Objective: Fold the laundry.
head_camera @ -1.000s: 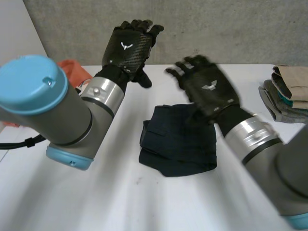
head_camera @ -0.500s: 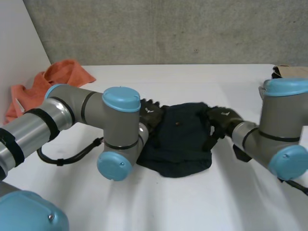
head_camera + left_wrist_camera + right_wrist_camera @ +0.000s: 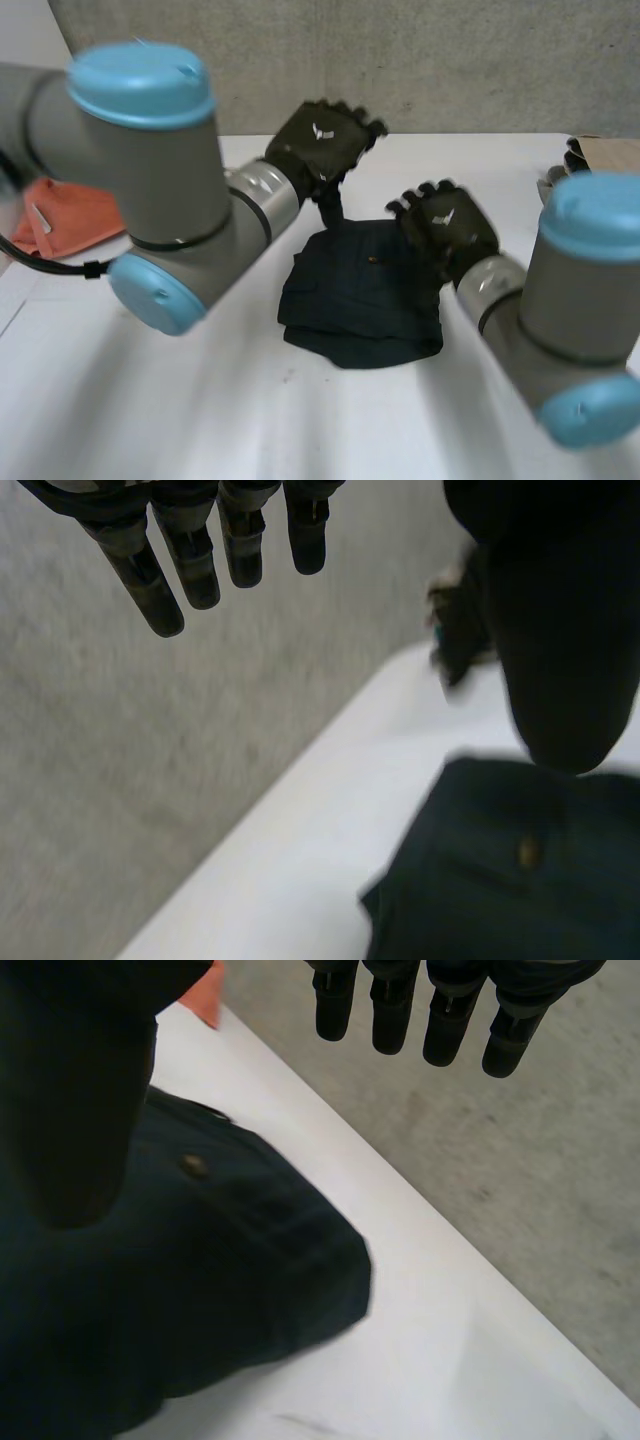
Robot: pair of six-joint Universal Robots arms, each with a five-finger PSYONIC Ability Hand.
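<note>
The dark navy garment (image 3: 362, 300) lies folded into a rough square near the middle of the white table (image 3: 300, 420), with 1 small button (image 3: 193, 1166) showing on its top layer. In the head view the left hand (image 3: 322, 145) is raised off the table at about 11 o'clock from the garment, seen from the back against the grey wall (image 3: 450, 60). Its own wrist view shows its fingers (image 3: 160, 590) straight and slightly spread in the air with nothing between them and the thumb (image 3: 560, 650), so it is fully open and holds nothing; the garment's corner lies below the thumb. The right hand (image 3: 445, 225) is at about 1 o'clock from the garment's middle, over its far right corner, also seen from the back. In its wrist view its fingers (image 3: 390, 1015) reach out straight over the table edge and wall, apart from the thumb (image 3: 70, 1110), and grasp nothing; the garment lies under the palm and thumb. Whether either hand touches the cloth I cannot tell. An orange cloth (image 3: 65, 215) lies crumpled at 9 o'clock, well apart from the garment, and a stack of folded laundry (image 3: 590, 160) sits at 2 o'clock by the table's far right edge.
</note>
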